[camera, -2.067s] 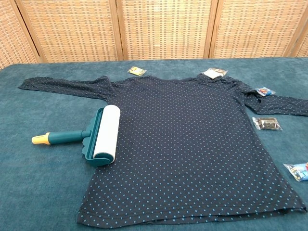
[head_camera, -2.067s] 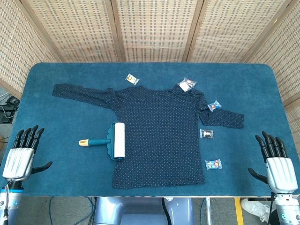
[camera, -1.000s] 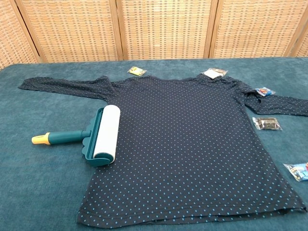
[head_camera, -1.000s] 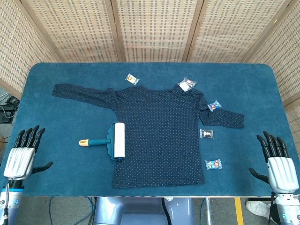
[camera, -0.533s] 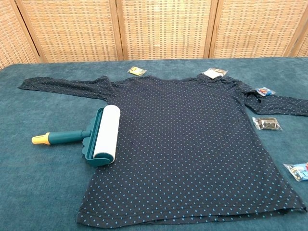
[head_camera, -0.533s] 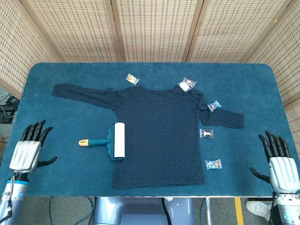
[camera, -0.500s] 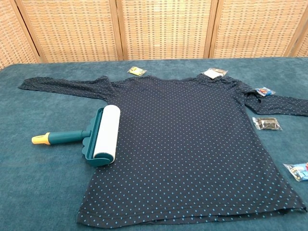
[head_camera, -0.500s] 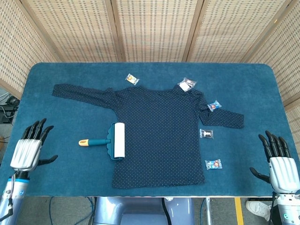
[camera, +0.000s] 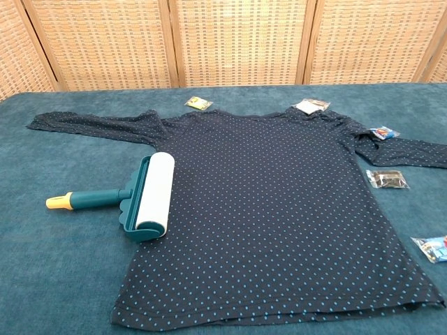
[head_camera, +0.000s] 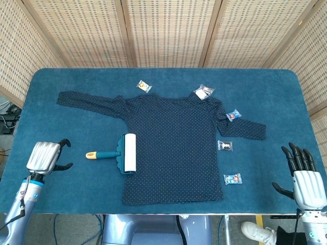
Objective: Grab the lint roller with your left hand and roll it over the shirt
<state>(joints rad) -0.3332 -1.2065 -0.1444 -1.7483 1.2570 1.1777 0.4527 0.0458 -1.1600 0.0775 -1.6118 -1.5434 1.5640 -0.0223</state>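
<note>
On the blue table (head_camera: 168, 81), the empty, open left hand (head_camera: 45, 156) had shifted toward the untouched lint roller (head_camera: 122, 153), right hand (head_camera: 305, 179) open.

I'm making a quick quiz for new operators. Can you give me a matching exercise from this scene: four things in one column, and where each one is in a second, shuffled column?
Things:
1. lint roller
2. shirt
3. left robot hand
4. right robot hand

Places:
A. spread flat across the middle of the table
B. at the table's near right corner, fingers straight and apart
C. beyond the roller's yellow handle tip, not touching it
D. roller head lying on the shirt's edge, handle pointing away over the bare table

Pairs: 1-D, 2-A, 3-C, 4-B
</note>
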